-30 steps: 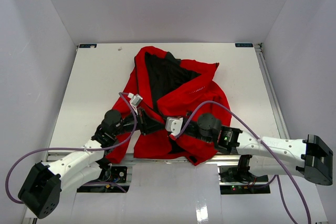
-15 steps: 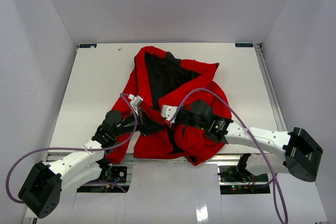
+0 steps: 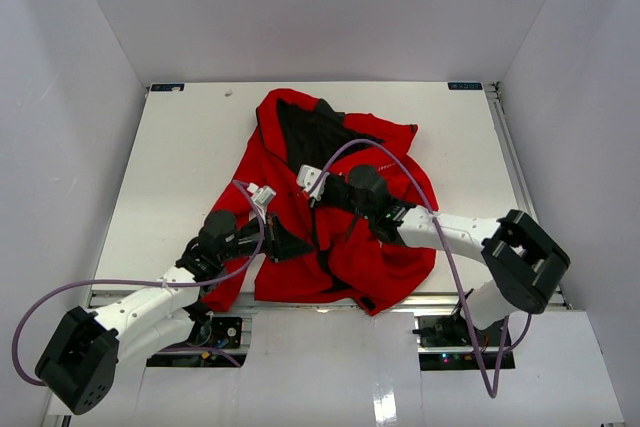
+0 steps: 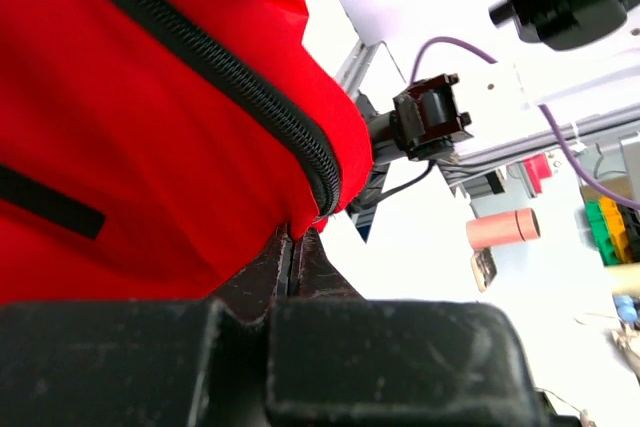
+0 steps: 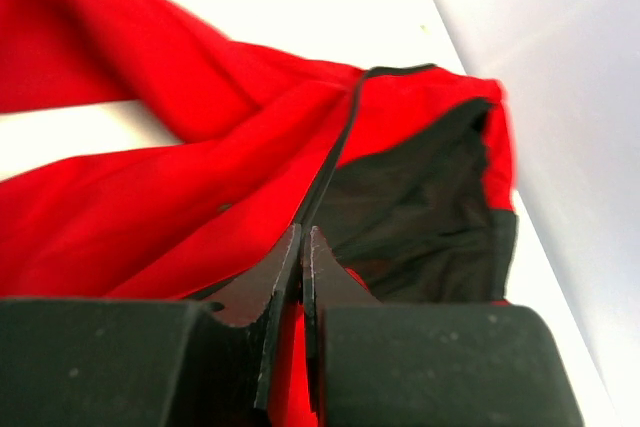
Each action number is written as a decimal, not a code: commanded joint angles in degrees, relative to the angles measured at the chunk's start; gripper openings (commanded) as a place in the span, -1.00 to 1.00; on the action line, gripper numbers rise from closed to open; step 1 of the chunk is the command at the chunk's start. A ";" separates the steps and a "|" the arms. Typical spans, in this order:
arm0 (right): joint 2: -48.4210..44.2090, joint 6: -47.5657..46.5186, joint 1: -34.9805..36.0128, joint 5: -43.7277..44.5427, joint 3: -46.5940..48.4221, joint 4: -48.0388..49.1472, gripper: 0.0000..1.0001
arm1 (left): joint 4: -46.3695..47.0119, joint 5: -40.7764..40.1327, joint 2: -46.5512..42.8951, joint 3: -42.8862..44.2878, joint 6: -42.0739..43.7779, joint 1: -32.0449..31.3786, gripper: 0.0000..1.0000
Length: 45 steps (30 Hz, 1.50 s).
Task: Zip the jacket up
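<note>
The left gripper point(image 4: 297, 237) is pinching, jaws fully closed, the lower hem corner of the large bright red fabric jacket point(image 3: 375, 247), right where the coarse dark zipper teeth point(image 4: 220, 77) are ending. The right gripper point(image 5: 303, 237) is clamping, jaws pressed together, on the dark zipper line higher up the jacket front (beside the exposed black lining point(image 5: 420, 207)). The small white chest lettering point(image 3: 377, 169) is showing too small to read. The jacket is lying crumpled and partly open on the white table point(image 3: 180, 147), between both arms.
</note>
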 commanded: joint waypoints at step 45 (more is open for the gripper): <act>17.87 30.50 -14.51 -6.50 33.56 -27.30 0.04 | -21.73 -32.14 -5.96 5.11 2.79 -0.92 0.71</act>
